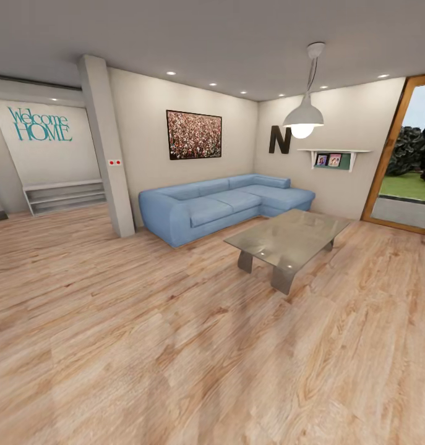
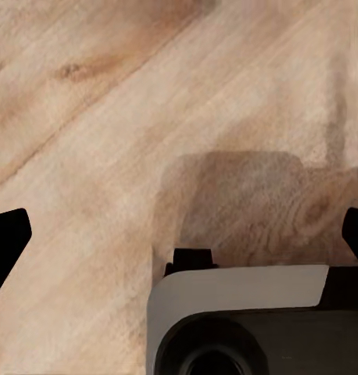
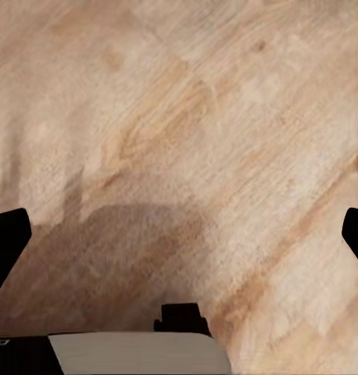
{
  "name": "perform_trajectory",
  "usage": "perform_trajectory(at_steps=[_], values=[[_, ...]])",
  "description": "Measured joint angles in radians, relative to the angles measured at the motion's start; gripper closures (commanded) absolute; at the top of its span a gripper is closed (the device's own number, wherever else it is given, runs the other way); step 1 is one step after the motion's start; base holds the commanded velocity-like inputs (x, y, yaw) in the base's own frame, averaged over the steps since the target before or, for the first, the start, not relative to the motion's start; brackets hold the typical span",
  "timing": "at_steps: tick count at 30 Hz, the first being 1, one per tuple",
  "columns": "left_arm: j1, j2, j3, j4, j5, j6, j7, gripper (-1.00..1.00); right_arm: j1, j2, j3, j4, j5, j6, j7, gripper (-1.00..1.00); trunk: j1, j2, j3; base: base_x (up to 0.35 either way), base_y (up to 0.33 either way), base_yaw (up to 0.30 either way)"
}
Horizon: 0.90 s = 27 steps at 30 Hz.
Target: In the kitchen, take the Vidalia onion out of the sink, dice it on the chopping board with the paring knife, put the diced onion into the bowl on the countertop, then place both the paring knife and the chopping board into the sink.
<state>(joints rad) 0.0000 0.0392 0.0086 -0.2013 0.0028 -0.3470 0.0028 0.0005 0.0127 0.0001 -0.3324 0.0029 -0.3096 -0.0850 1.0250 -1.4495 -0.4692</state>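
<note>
The robot stands on the wooden floor of a living room, facing a blue corner sofa with a glass coffee table just in front of it. No kitchen, sink or onion is here, so I judge the whole task is yet to begin. Both the left end effector and right end effector hang spread wide and empty over the floor.
</note>
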Motion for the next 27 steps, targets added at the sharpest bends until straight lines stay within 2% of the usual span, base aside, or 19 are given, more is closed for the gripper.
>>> perform_trajectory(at_steps=[6,7,13,20,27], values=[[0.000,0.010,0.000,-0.085,0.002,-0.001,0.001,-1.00,0.000,0.001,-0.001,-0.144,0.000,0.004,-0.014,-1.00,0.000,0.000,0.000,0.000,0.000,0.000],[-0.001,0.011,0.001,-0.106,0.002,0.000,0.001,-1.00,-0.001,0.001,-0.001,-0.191,0.000,0.006,-0.017,-1.00,0.000,0.000,0.000,0.000,0.000,0.000],[-0.002,0.010,0.001,-0.129,0.003,0.000,0.001,-1.00,-0.001,0.001,-0.001,-0.304,0.000,0.037,-0.018,-1.00,0.000,0.000,0.000,0.000,0.000,0.000],[-0.001,0.008,0.000,-0.131,0.003,0.000,0.001,-1.00,-0.001,0.002,-0.001,-0.340,-0.004,0.066,-0.015,-1.00,0.000,0.000,0.000,0.000,0.000,0.000],[-0.001,0.019,0.000,-0.122,0.004,-0.001,0.000,-1.00,-0.001,0.004,-0.001,-0.332,-0.008,0.068,-0.007,-1.00,0.000,0.000,0.000,0.000,0.000,0.000]])
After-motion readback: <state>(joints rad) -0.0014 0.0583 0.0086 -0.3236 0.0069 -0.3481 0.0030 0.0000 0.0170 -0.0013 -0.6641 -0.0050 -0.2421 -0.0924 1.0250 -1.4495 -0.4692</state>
